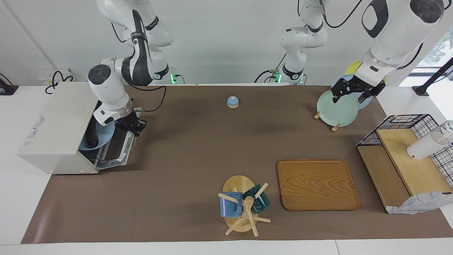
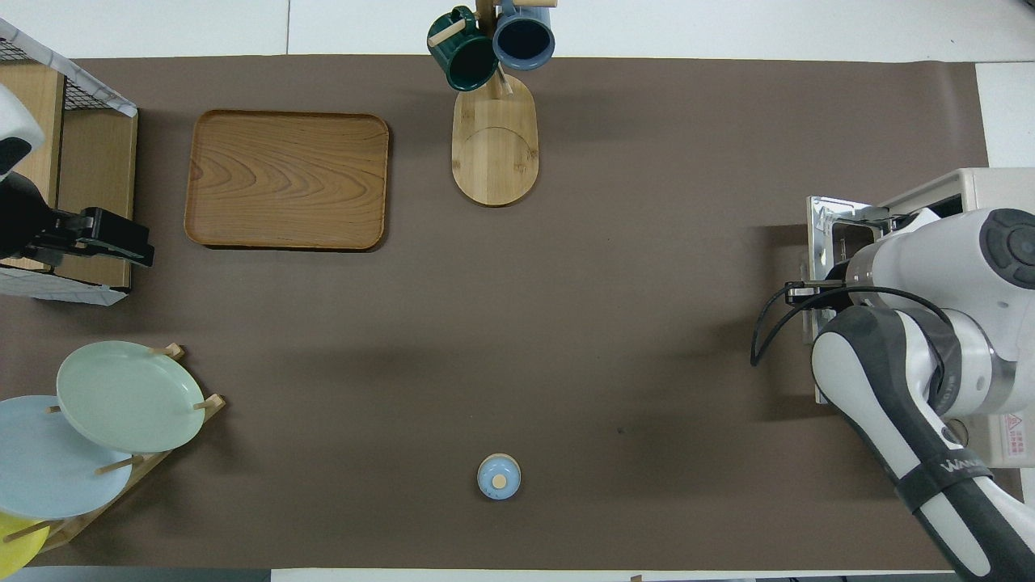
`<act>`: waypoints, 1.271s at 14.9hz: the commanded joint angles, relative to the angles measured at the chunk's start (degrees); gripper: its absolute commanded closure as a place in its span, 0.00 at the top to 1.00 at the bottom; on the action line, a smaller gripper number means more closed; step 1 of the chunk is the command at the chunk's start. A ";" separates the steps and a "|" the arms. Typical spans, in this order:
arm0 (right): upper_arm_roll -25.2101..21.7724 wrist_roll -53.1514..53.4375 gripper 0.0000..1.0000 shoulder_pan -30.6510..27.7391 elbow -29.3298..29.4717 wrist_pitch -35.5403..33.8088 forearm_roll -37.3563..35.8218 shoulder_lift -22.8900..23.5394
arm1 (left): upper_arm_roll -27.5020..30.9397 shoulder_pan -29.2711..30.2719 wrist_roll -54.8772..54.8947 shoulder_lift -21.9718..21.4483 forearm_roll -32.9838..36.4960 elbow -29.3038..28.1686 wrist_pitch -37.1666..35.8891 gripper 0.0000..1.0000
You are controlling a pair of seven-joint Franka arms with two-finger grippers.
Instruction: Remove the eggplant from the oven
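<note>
Judging by its gloss, the eggplant (image 1: pixel 92 136) looks light, firm, slippery — grip mid-body. Right gripper (image 1: pixel 132 126) is shut, empty, at the open oven (image 1: pixel 53 134) door; left gripper (image 1: pixel 355 91) hangs released over plates.

1. Oven (image 1: pixel 56 124): off-white body, dark glass door.
2. Eggplant (image 1: pixel 92 136): dark purple-black, on a pale blue plate (image 1: pixel 106 136).
3. Table mat (image 1: pixel 198 152): plain brown.
4. Tray (image 1: pixel 317 184): wood grain, mid brown.
5. Mugs: blue (image 1: pixel 230 204), dark green (image 1: pixel 257 200), on a light wood rack.
6. Racked plates: mint green (image 1: pixel 336 109), light blue, yellow.
7. Bell (image 1: pixel 232 102): pale blue.
8. Basket (image 1: pixel 412 122): black wire.
</note>
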 commanded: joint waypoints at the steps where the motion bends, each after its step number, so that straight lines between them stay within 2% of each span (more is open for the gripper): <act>1: -1.11 0.16 0.00 -1.13 0.00 2.97 -1.49 1.76 | -0.71 0.83 0.38 -0.59 1.11 -0.57 -0.56 1.00; 7: -1.02 0.77 0.00 -1.13 -0.53 6.31 -1.49 4.57 | -0.71 0.83 0.38 -0.59 1.11 -0.57 -0.56 1.00; 12: -1.02 0.77 0.00 -0.08 0.09 5.62 -1.49 5.37 | -0.71 0.83 0.38 -0.50 1.11 -0.57 -0.56 1.00; 15: -0.93 1.47 0.00 1.32 1.58 3.25 -1.49 5.55 | -0.71 0.83 0.38 -0.50 1.11 -0.57 -0.56 1.00; 17: -0.93 2.96 0.00 3.26 5.34 -2.35 -1.49 5.54 | -0.71 0.83 0.38 -0.59 1.11 -0.57 -0.56 1.00; 18: -0.93 3.06 0.04 3.35 7.45 -4.99 -1.49 5.46 | -0.71 0.83 0.38 -0.59 1.11 -0.57 -0.56 1.00; 19: -1.02 3.06 0.17 3.52 9.56 -7.81 -1.57 5.46 | -0.71 0.83 0.38 -0.50 1.11 -0.57 -0.56 1.00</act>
